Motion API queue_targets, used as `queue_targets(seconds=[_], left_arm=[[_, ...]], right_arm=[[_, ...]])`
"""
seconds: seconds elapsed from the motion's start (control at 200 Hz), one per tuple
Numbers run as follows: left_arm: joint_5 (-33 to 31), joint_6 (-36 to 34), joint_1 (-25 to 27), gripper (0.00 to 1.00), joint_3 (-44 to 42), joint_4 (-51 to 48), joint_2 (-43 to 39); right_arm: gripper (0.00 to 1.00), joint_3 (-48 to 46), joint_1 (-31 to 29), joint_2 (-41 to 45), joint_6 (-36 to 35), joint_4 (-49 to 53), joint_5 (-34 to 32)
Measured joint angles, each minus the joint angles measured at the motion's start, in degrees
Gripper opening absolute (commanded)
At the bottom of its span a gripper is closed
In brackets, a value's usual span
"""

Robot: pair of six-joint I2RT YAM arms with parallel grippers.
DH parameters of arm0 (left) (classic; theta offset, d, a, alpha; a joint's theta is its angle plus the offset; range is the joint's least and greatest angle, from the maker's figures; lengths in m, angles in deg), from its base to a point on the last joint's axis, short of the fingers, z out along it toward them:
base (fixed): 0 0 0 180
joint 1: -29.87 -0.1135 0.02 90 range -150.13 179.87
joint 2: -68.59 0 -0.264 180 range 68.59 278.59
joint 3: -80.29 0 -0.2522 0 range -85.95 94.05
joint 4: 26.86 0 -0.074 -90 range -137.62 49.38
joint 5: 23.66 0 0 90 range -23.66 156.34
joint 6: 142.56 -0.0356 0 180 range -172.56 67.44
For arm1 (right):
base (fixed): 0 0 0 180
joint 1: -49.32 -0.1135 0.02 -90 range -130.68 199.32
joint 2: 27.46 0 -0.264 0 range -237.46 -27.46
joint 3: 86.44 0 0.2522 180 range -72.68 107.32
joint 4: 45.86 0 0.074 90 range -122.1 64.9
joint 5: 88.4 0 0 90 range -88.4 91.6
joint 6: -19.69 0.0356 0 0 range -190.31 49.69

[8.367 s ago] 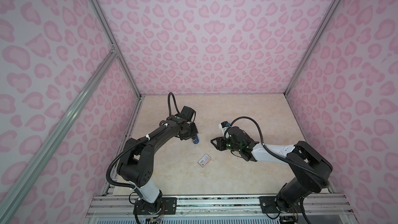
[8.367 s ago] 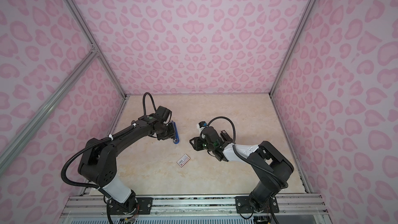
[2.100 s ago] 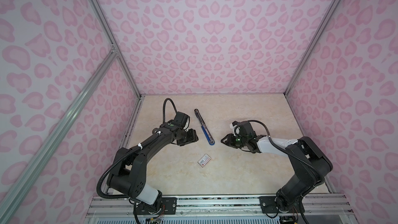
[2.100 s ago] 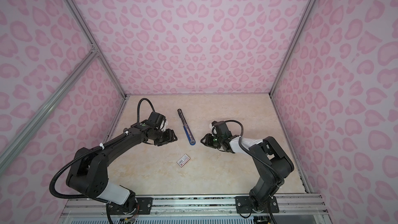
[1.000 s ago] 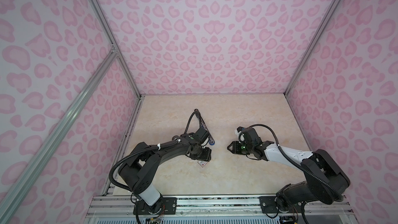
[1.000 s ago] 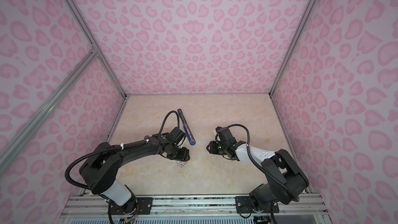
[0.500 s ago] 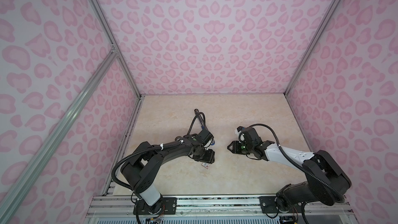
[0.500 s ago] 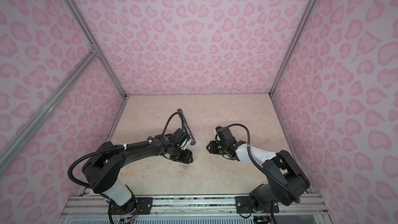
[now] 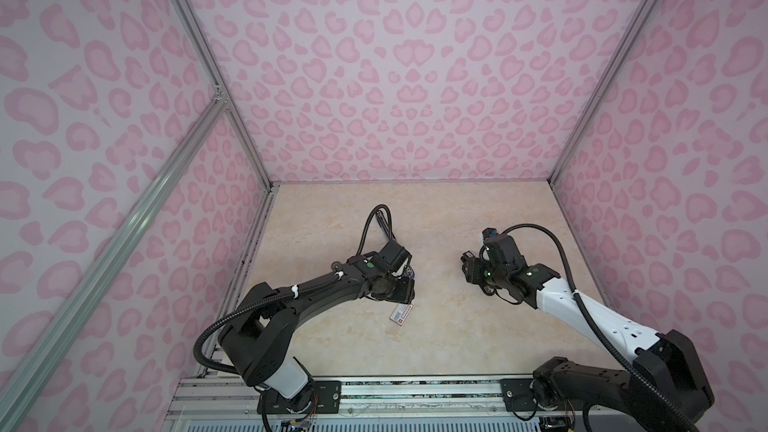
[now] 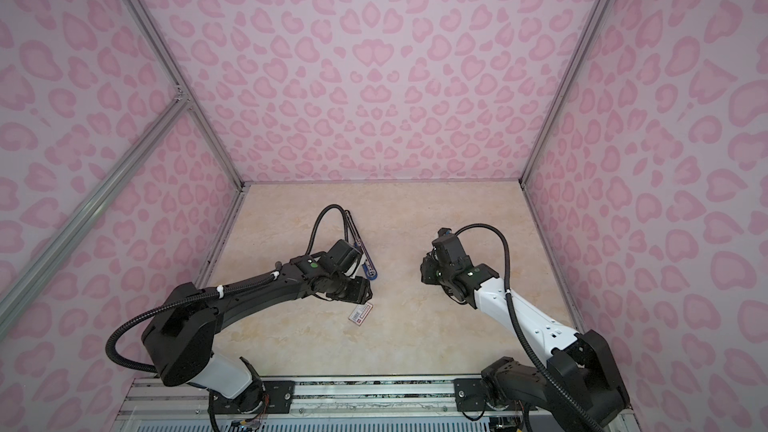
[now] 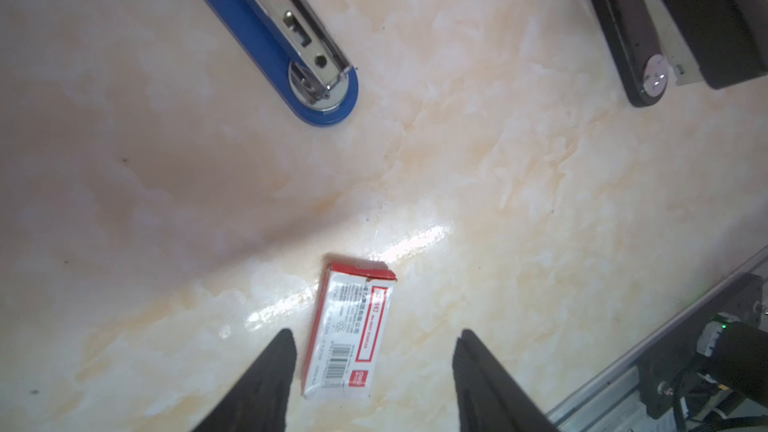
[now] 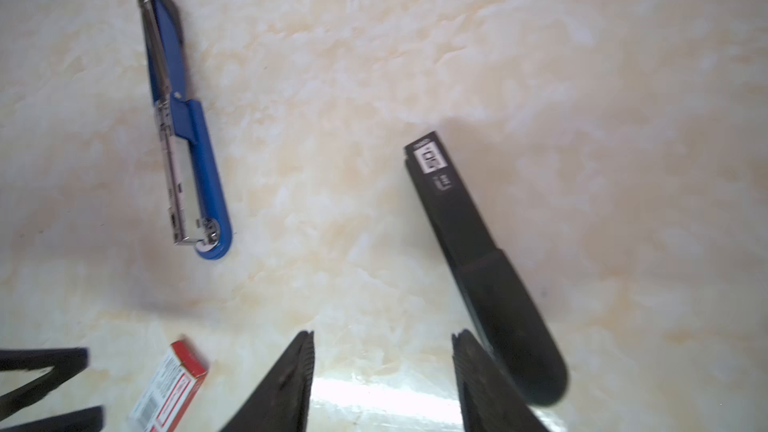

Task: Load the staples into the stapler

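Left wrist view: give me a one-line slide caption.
Open left gripper straddles the white-and-red box; a blue stapler lies open nearby.

blue stapler [image 11: 266,31]: glossy plastic, shiny metal | black stapler [image 12: 482,259]: matt plastic | box [image 11: 347,334]: glossy card | tabletop [image 11: 519,184]: polished marble-look

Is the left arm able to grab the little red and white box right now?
Probably yes. The left gripper is open and the red and white box lies flat on the table between its fingers, with nothing over it. The blue stapler sits well clear.
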Motion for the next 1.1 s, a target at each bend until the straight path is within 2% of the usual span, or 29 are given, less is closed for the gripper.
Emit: queue_targets(seconds=[0.165,0.28,0.515,0.755,0.87,1.005,1.1], left_arm=[[-1.6,1.0,-1.4,0.64,0.1,-0.5,-1.9],[-2.0,1.9,-2.8,0.64,0.1,-0.9,-3.0],[-2.3,3.1,-4.9,0.64,-0.8,-0.9,-4.3],[-2.3,4.0,-6.1,0.64,-1.0,-1.0,-5.1],[-2.3,4.0,-6.4,0.64,-0.9,-1.1,-5.1],[-2.3,4.4,-6.5,0.64,0.0,-1.9,-5.1],[-2.2,4.4,-6.7,0.63,1.0,-2.5,-4.8]], right_arm=[[0.61,-2.0,5.8,-0.6,-2.1,1.4,-2.2],[0.6,-2.1,6.5,-3.8,-3.5,1.3,-0.2],[0.46,-1.8,6.4,-10.8,-4.5,0.2,3.2],[0.3,0.7,2.5,-15.7,-5.0,-1.9,4.9],[0.26,2.9,-0.6,-18.2,-4.7,-2.0,3.1],[0.26,5.2,-4.4,-20.4,-4.2,-1.9,2.3],[0.36,6.6,-7.6,-21.7,-2.7,-1.9,2.3]])
